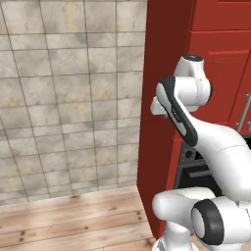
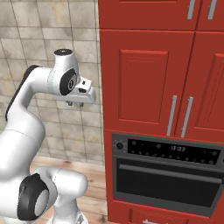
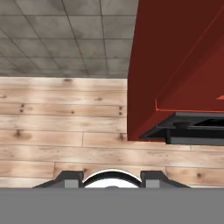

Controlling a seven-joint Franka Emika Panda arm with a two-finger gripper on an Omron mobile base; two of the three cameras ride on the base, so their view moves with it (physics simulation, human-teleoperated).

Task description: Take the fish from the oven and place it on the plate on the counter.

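Note:
The black oven (image 2: 166, 175) sits low in the red cabinetry, its door shut and its long handle across the top of the glass. A sliver of the oven (image 1: 188, 166) shows behind my arm. The fish is hidden, and the plate and the counter are out of view. My gripper (image 2: 74, 104) hangs high to the left of the cabinet, above oven level, pointing down at the floor. Its fingertips (image 3: 70, 177) stand apart with nothing between them. Looking down from the hand, the oven's top edge and handle (image 3: 192, 129) jut from under the red cabinet.
Tall red cabinet doors (image 2: 144, 78) with silver handles stand above the oven. The cabinet's side panel (image 1: 159, 122) is close beside my hand. A tiled wall (image 1: 63, 98) is on the left, with wooden floor (image 3: 61, 122) below.

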